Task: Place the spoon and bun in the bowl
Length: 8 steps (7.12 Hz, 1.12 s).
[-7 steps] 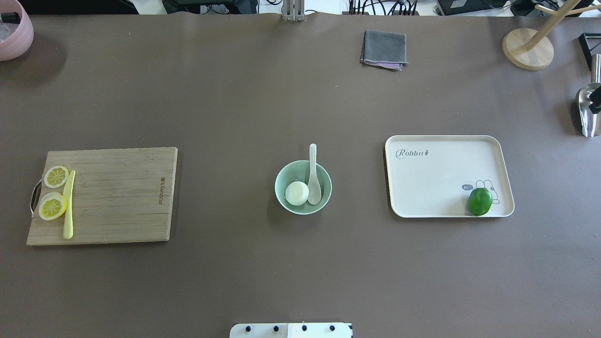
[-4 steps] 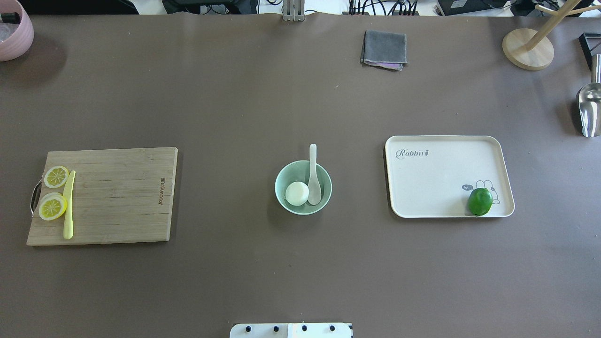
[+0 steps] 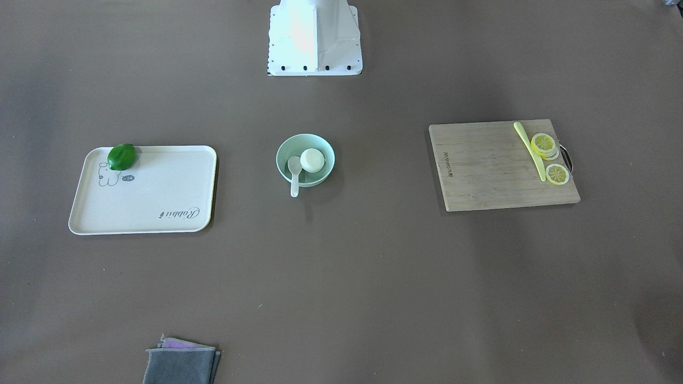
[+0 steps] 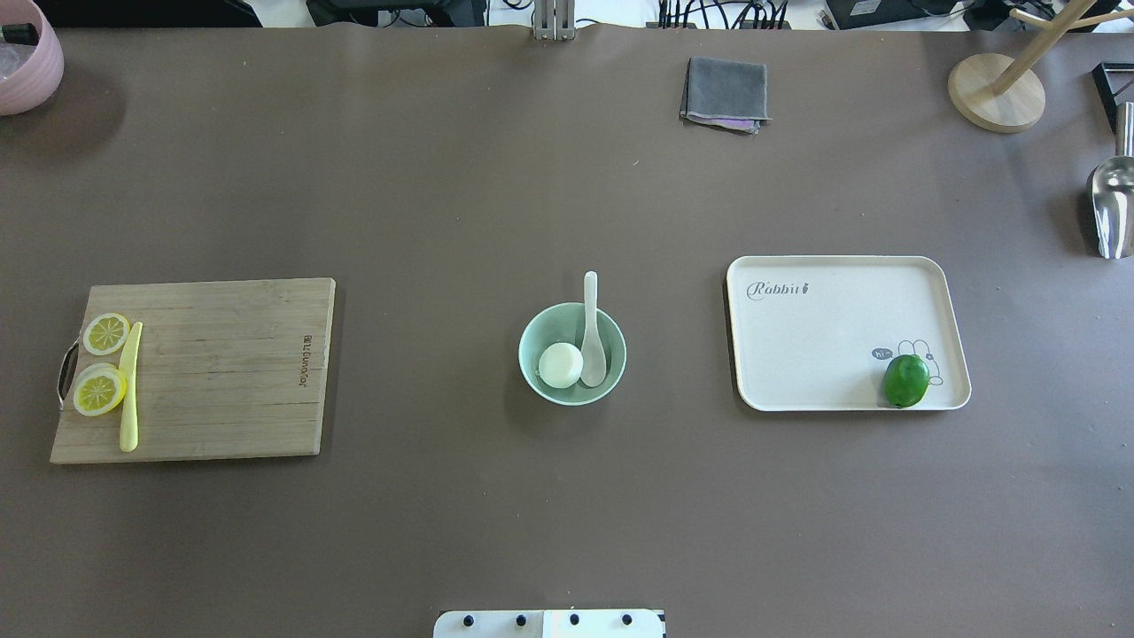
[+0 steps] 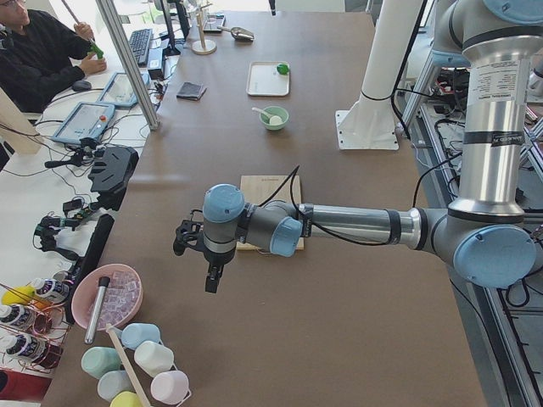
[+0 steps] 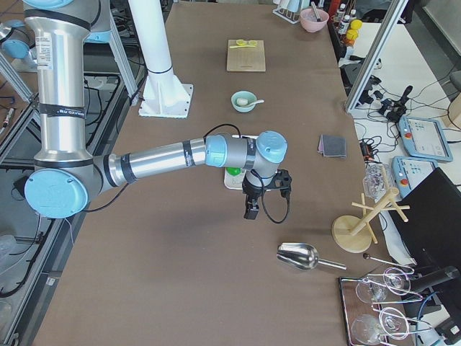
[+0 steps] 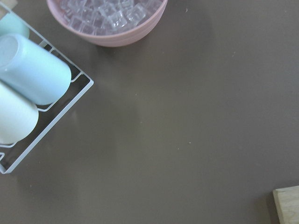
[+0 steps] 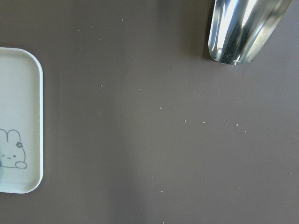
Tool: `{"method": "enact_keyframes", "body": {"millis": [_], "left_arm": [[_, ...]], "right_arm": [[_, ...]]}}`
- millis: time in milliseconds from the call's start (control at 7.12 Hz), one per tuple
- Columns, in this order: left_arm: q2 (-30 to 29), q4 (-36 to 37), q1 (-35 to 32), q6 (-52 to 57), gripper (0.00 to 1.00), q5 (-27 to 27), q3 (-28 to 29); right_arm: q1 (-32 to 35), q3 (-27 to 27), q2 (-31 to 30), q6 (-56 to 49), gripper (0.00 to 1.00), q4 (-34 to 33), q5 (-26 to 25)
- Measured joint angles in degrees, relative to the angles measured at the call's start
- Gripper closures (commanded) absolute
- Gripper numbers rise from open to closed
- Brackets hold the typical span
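Observation:
The pale mint-green bowl [image 4: 530, 330] stands mid-table. The white bun [image 4: 560, 364] lies inside it at the left. The white spoon [image 4: 591, 341] rests with its scoop in the bowl and its handle over the far rim. The front view shows the same bowl [image 3: 307, 137], bun [image 3: 312, 160] and spoon [image 3: 294, 170]. My left gripper [image 5: 211, 278] shows only in the exterior left view, far from the bowl near a pink ice bowl. My right gripper [image 6: 251, 210] shows in the exterior right view, past the tray. I cannot tell whether either is open or shut.
A wooden cutting board [image 4: 221, 372] with lemon slices and a yellow knife [image 4: 130, 385] lies at the left. A cream tray [image 4: 824, 337] holding a green lime [image 4: 905, 380] lies at the right. A grey cloth [image 4: 725, 92], a metal scoop [image 4: 1112, 208] and a wooden stand [image 4: 997, 89] lie farther off.
A dark part of the right gripper by the metal scoop at the overhead view's right edge has moved out of view. Bowl, bun and spoon have not moved.

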Motion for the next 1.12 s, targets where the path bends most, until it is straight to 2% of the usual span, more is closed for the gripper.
{"method": "enact_keyframes", "body": {"millis": [140, 421, 702, 1124], "left_arm": [[0.26, 0.09, -0.31, -0.04, 0.02, 0.00, 0.04], [0.35, 0.14, -0.48, -0.15, 0.02, 0.17, 0.15], [0.36, 0.15, -0.57, -0.24, 0.02, 0.37, 0.29], [0.42, 0.15, -0.55, -0.35, 0.02, 0.51, 0.39]], "right_arm": [[-0.01, -1.15, 0.10, -0.08, 0.00, 0.77, 0.01], [0.17, -7.16, 0.03, -0.28, 0.00, 8.22, 0.17], [1.21, -9.61, -0.53, -0.24, 0.00, 13.14, 0.88], [3.05, -8.54, -0.24, -0.15, 0.00, 10.94, 1.21]]}}
